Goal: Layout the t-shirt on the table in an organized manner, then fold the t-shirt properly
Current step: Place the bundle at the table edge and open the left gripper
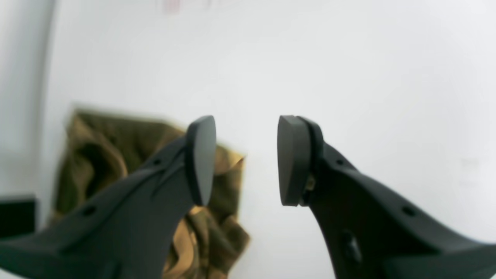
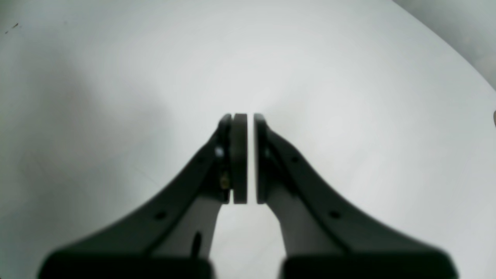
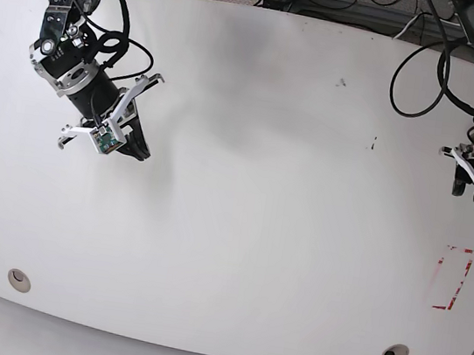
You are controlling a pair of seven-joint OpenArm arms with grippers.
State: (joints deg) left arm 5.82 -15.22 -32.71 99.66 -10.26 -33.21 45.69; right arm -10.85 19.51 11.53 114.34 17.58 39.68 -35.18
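The white table (image 3: 244, 187) bears a red rectangular mark (image 3: 452, 278) near its right edge and two round holes (image 3: 19, 279).

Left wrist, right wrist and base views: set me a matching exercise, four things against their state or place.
Things:
1. left gripper
2. right gripper
3. t-shirt
4. red outline mark

States or places:
A. crumpled heap, not laid out
B. jaws shut, nothing between them
C. jaws apart, nothing between them
D. on the table, near the base view's right edge

Pairs: 1-C, 2-B, 3-A, 4-D
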